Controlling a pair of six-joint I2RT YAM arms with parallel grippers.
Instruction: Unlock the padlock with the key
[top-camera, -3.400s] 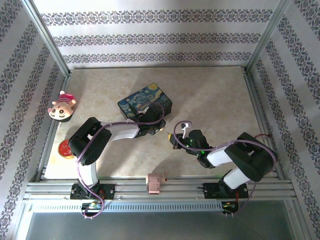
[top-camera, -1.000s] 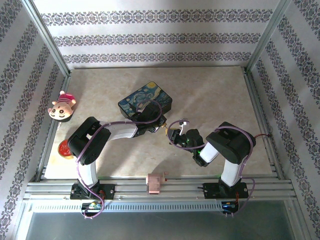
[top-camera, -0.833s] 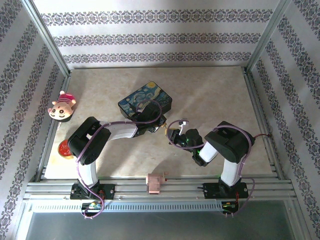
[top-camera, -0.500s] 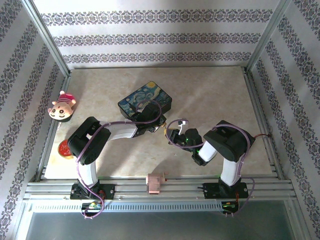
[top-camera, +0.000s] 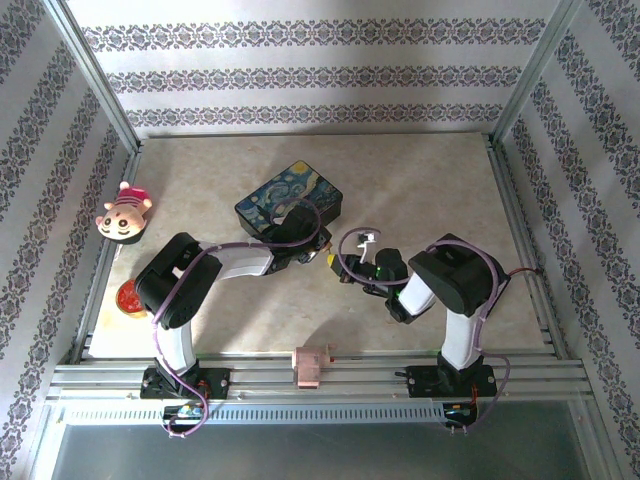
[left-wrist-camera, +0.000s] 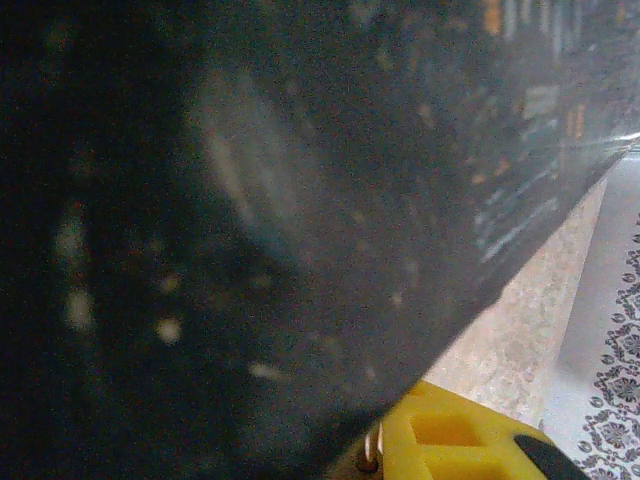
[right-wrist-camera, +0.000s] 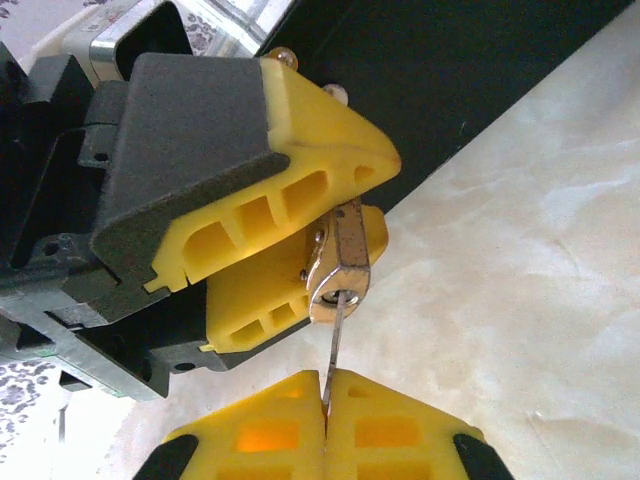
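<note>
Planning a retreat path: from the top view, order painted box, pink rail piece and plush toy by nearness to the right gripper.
1. painted box, just beyond the right gripper
2. pink rail piece, near edge
3. plush toy, far left

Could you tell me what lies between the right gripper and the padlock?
In the right wrist view, only the thin key, pinched by the right gripper, reaching the padlock in the left gripper.

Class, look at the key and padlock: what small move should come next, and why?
Probably ease the right end effector forward, pushing the key deeper: its tip meets the padlock keyhole, much blade exposed, left end effector gripping the padlock.
</note>
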